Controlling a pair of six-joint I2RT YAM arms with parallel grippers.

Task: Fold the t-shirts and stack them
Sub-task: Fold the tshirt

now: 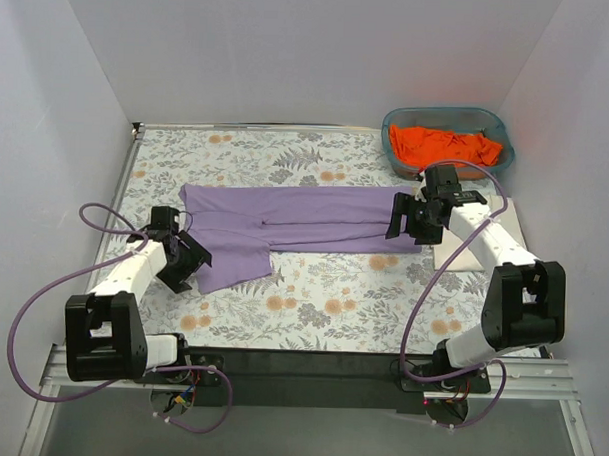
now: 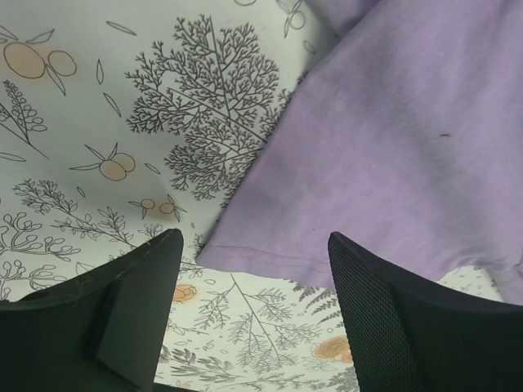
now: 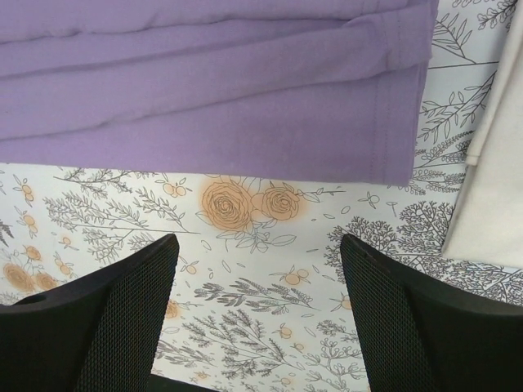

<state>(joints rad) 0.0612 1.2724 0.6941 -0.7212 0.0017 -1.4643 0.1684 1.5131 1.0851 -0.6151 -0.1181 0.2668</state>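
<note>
The lavender-purple t-shirt (image 1: 295,223) lies flat across the middle of the floral tablecloth, folded lengthwise, one sleeve spread at its lower left. My left gripper (image 1: 183,262) is open and empty just above that sleeve's hem (image 2: 327,265). My right gripper (image 1: 413,220) is open and empty over the shirt's right end (image 3: 245,106), jaws hovering above bare tablecloth. The bright orange t-shirt (image 1: 444,146) lies crumpled in the teal basket. The cream-white folded t-shirt (image 1: 474,244) lies under my right arm and shows at the right edge of the right wrist view (image 3: 494,188).
The teal plastic basket (image 1: 393,121) stands at the back right corner. The floral tablecloth (image 1: 322,299) covers the table, with white walls on three sides. Purple cables loop beside both arm bases at the near edge.
</note>
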